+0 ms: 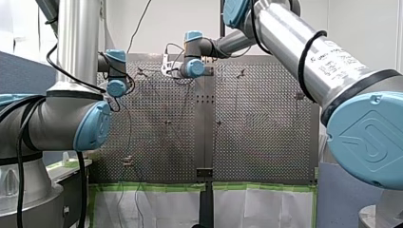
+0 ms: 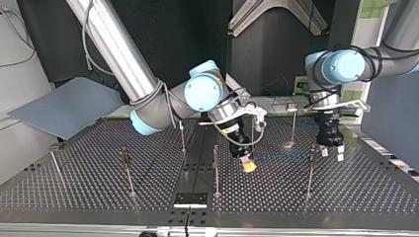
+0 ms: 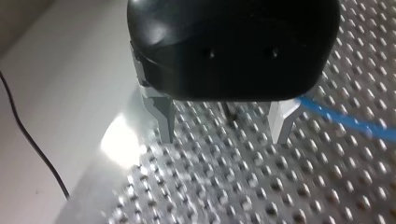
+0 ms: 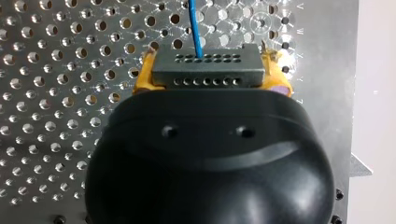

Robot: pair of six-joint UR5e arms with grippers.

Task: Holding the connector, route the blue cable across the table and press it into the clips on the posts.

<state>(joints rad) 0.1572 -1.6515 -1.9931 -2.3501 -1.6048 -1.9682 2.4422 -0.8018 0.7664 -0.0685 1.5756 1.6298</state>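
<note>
My right gripper point(image 4: 211, 63) has yellow pads and is shut on a grey connector block point(image 4: 205, 73). The blue cable point(image 4: 194, 28) leaves the connector's far face. In the top view my right gripper point(image 2: 248, 165) hangs low over the perforated table's middle, and the blue cable point(image 2: 281, 156) runs level from it to a post point(image 2: 311, 170) at the view's right. My left gripper point(image 2: 331, 153), black with metal fingers, stands open just beside that post's top. In the left wrist view the open left gripper point(image 3: 224, 135) straddles a small dark clip point(image 3: 229, 115), and the blue cable point(image 3: 345, 120) passes beside one finger.
Several thin posts stand on the perforated table point(image 2: 89, 187): one in the middle point(image 2: 215, 170), one at the top view's left point(image 2: 127, 170), others further back point(image 2: 293, 126). A black cable point(image 3: 32, 144) lies beside the table's edge. A grey board point(image 2: 64, 106) leans at the top view's left.
</note>
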